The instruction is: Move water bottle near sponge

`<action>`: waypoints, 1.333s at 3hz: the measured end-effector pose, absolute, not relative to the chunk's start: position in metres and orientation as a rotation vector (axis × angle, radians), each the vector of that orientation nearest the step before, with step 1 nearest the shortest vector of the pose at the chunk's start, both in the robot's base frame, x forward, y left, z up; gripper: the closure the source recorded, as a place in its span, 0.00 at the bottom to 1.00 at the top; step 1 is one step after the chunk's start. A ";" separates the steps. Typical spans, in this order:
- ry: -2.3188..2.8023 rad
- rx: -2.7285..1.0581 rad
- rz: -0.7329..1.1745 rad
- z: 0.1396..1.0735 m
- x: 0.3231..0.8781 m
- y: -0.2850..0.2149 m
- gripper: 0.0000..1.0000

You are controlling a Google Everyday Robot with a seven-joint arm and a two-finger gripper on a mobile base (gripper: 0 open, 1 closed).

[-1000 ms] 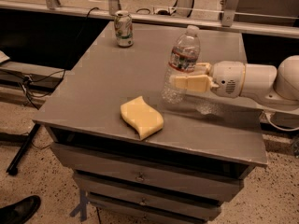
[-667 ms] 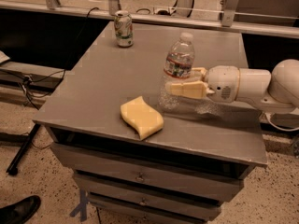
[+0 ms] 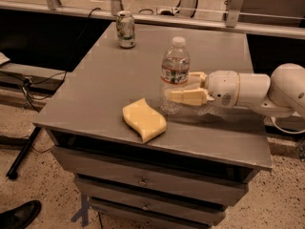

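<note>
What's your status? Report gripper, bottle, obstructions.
Gripper right of centre, jaws opening around water bottle. Bottle upright, close beside sponge. Soda can far back, out of the way.

Reference: sponge (image 3: 144, 119).
- Behind and to the right, just beside it: the water bottle (image 3: 175, 73) stands upright, between the opening fingers of the gripper (image 3: 182, 86). The arm (image 3: 248, 90) spans the table's right side.
- Left and far-left: open table (image 3: 102, 80) surface, passable up to the soda can (image 3: 126, 29) at the far edge.
- Front: only a narrow strip before the table edge.
</note>
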State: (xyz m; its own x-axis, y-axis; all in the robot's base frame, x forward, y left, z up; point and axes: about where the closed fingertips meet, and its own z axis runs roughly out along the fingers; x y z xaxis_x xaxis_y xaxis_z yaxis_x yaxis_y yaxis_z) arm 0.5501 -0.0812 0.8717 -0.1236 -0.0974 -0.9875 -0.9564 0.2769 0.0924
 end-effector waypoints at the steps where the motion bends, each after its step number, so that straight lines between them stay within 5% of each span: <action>1: 1.490 -1.028 1.023 0.873 0.550 -0.081 0.59; 3: 1.490 -1.028 1.023 0.874 0.550 -0.081 0.14; 4: 1.443 -1.043 1.019 0.873 0.545 -0.086 0.00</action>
